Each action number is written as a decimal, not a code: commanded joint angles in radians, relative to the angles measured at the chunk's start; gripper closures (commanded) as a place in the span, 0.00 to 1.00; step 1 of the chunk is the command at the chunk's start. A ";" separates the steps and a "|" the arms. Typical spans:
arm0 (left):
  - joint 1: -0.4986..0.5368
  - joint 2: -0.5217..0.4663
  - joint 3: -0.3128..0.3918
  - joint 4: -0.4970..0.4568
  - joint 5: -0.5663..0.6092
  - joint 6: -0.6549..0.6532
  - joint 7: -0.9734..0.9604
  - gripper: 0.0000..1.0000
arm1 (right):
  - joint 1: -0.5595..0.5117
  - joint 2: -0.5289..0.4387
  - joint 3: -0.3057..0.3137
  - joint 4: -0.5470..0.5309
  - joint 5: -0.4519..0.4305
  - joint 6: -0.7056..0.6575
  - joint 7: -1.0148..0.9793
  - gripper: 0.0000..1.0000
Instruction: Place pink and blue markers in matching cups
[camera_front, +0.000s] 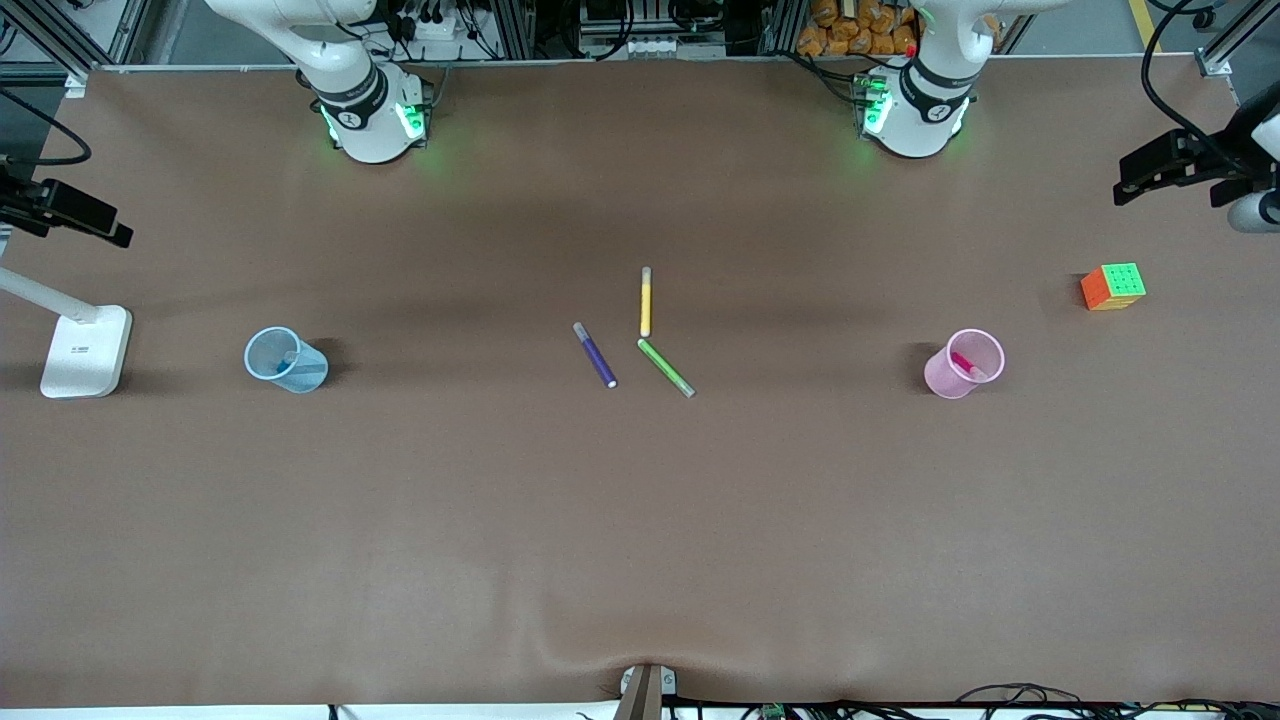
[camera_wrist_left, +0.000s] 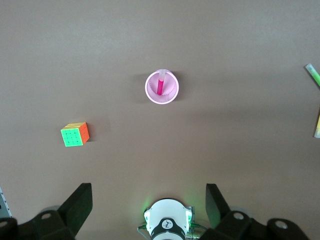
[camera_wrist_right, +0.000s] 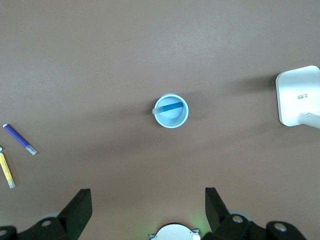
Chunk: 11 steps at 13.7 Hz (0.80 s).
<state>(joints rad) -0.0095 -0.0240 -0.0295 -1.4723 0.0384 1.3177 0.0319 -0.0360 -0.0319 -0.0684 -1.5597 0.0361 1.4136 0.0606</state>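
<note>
Two Franka arms hang high over a brown worktop (camera_front: 640, 520) with the sorting job looking complete: the blue marker (camera_front: 297, 362) stands slanted inside the light blue cup (camera_front: 285, 360) toward the right arm's end of the worktop, and the pink marker (camera_front: 963, 364) leans inside the light pink cup (camera_front: 964, 363) toward the left arm's end. The right end effector (camera_wrist_right: 148, 210) hovers with its fingers spread wide and empty, the blue cup almost directly beneath it; the left end effector (camera_wrist_left: 149, 207) is likewise spread apart and empty, above the pink cup. Each marker's long axis runs tilted from the cup's base up to its rim, pale tip resting against the lip, so neither lies flat for a fresh pick. Each arm is the nearer one to its own cup, well apart from the other's. Between the cups, near the middle of the worktop, the dark purple marker (camera_front: 595, 355), the yellow marker (camera_front: 646, 301) and the green marker (camera_front: 666, 367) lie flat and untouched; the yellow and green nearly meet at one end. A colour cube (camera_front: 1113, 286) sits toward the left arm's end, a white lamp base (camera_front: 86, 350) toward the right arm's. By the look of it, nothing remains but for both arms to wait or retire.
</note>
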 joint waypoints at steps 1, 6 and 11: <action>-0.017 -0.021 0.049 -0.031 -0.018 0.052 0.087 0.00 | 0.002 -0.008 0.009 0.009 -0.002 -0.013 0.011 0.00; -0.023 -0.021 0.062 -0.045 -0.018 0.048 0.097 0.00 | 0.002 -0.005 0.007 0.009 -0.002 -0.010 0.011 0.00; -0.027 -0.014 0.057 -0.048 -0.020 0.055 -0.011 0.00 | 0.001 -0.006 0.005 0.009 -0.002 -0.012 0.011 0.00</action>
<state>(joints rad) -0.0244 -0.0255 0.0192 -1.5017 0.0377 1.3571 0.0816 -0.0330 -0.0319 -0.0646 -1.5591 0.0361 1.4136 0.0608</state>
